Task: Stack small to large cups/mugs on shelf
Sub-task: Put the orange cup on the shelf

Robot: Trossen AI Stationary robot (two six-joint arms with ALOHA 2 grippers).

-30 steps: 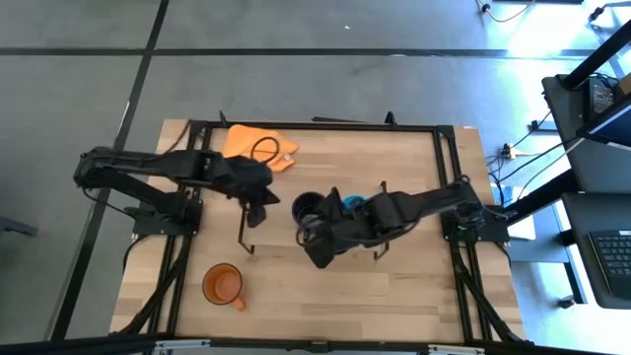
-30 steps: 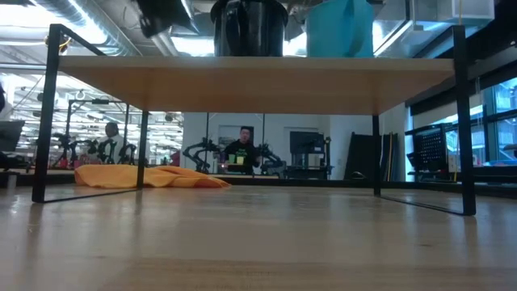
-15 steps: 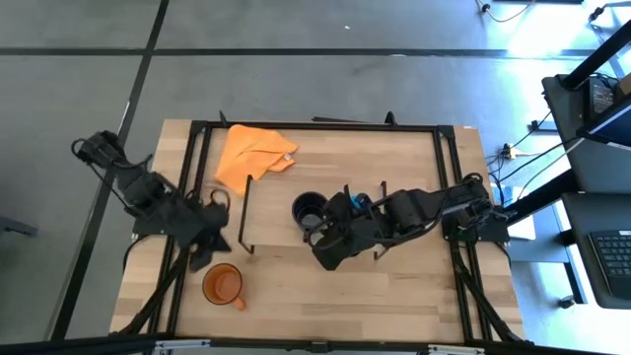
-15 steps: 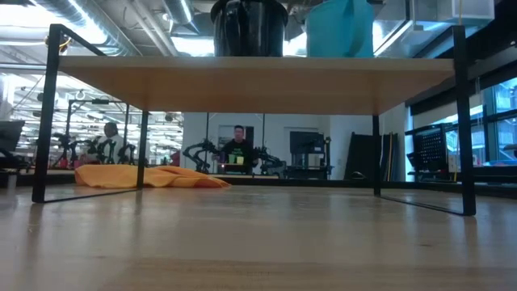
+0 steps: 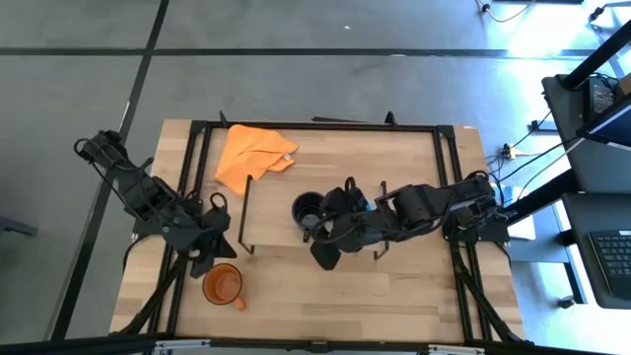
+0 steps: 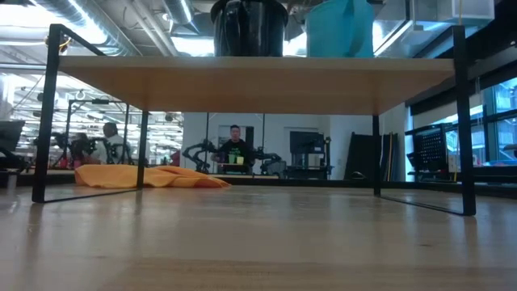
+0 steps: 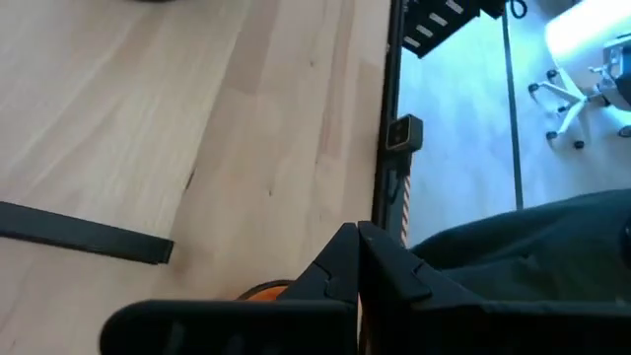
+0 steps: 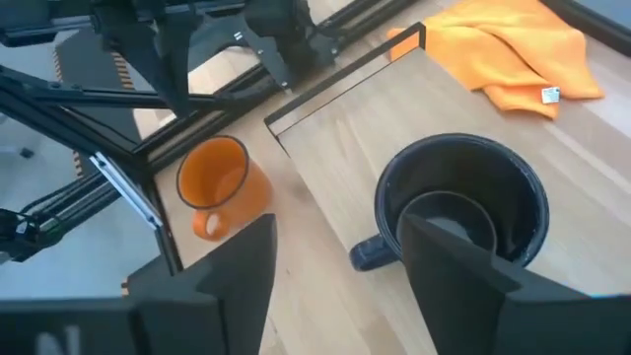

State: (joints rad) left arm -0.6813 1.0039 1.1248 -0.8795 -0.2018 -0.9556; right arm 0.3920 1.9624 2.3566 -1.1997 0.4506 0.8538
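Note:
The orange mug (image 5: 224, 286) stands upright on the tabletop near the front left; it also shows in the right wrist view (image 8: 217, 182). The black mug (image 5: 309, 209) stands upright on the shelf (image 5: 276, 222). The light blue mug (image 5: 354, 203) stands to its right, partly hidden by my right arm; the low view shows both the black mug (image 6: 246, 28) and the blue mug (image 6: 339, 28) on the shelf board (image 6: 250, 81). My left gripper (image 5: 201, 262) is shut, high up just beyond the orange mug. My right gripper (image 8: 340, 232) is open and empty above the shelf's near edge, near the black mug (image 8: 463, 202).
An orange cloth (image 5: 254, 153) lies on the tabletop beyond the shelf's left end. The shelf's black frame (image 5: 244, 212) stands between my left gripper and the mugs on the board. A black table frame (image 7: 389, 108) runs along the table's edges.
My left gripper has gone from above the shelf's left end toward the table's near left, high up near the orange mug. My right gripper has risen and opened, and the mugs have not moved.

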